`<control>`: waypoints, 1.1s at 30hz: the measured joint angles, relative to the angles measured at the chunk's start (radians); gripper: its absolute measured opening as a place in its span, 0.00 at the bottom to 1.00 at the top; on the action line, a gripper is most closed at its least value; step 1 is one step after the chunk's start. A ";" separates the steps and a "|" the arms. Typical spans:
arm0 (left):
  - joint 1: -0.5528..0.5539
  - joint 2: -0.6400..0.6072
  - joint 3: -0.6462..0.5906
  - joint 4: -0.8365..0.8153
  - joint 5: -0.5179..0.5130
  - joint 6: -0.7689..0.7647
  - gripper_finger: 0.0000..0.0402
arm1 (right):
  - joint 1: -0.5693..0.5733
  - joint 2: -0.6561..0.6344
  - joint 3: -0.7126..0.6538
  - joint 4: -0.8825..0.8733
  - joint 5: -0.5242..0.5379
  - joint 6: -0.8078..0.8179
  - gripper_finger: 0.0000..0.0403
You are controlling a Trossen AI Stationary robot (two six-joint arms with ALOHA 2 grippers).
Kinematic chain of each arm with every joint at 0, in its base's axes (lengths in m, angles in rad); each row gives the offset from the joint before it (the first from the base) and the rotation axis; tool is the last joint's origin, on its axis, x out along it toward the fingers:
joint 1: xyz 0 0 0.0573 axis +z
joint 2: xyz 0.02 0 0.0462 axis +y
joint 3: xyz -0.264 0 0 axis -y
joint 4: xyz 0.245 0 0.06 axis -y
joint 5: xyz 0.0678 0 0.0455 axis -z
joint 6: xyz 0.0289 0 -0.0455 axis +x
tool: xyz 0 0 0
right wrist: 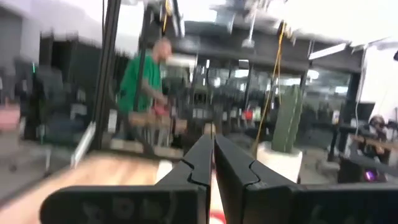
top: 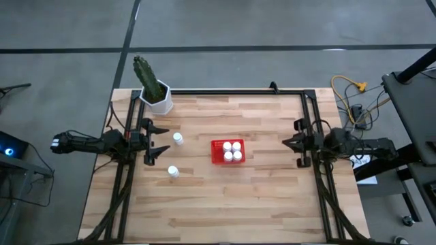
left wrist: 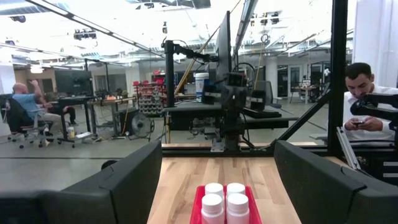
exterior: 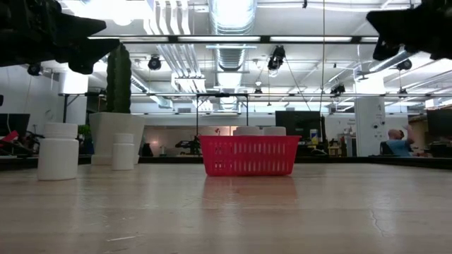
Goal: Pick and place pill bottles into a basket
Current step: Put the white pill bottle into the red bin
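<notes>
The red basket (top: 218,155) stands on its bottom at the table's middle, with several white pill bottles (top: 232,150) upright inside; their caps show above its rim (exterior: 248,139). Two more pill bottles stand upright on the wood to its left, one farther (top: 178,139) and one nearer (top: 173,171). My left gripper (top: 162,141) hovers open at the left side, pointing level at the basket (left wrist: 198,208), nothing between its fingers. My right gripper (right wrist: 213,155) is shut and empty, raised at the right side (top: 289,142).
A white pot with a green cactus (top: 155,92) stands at the far left corner. Dark rails (top: 231,92) border the table's far edge and both sides. Bare wood lies between the basket and the near edge. People sit in the room beyond.
</notes>
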 joint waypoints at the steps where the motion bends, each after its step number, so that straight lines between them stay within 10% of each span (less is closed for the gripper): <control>1: 0.000 0.001 0.000 0.000 0.000 0.000 0.73 | 0.000 0.000 0.000 -0.034 0.000 -0.015 0.02; 7: 0.000 0.000 0.000 0.000 0.000 0.000 0.73 | 0.000 -0.001 -0.001 -0.282 0.002 -0.075 0.02; 33: -0.002 0.148 0.093 -0.159 0.048 -0.003 0.73 | 0.000 0.011 -0.001 -0.283 0.031 -0.293 0.02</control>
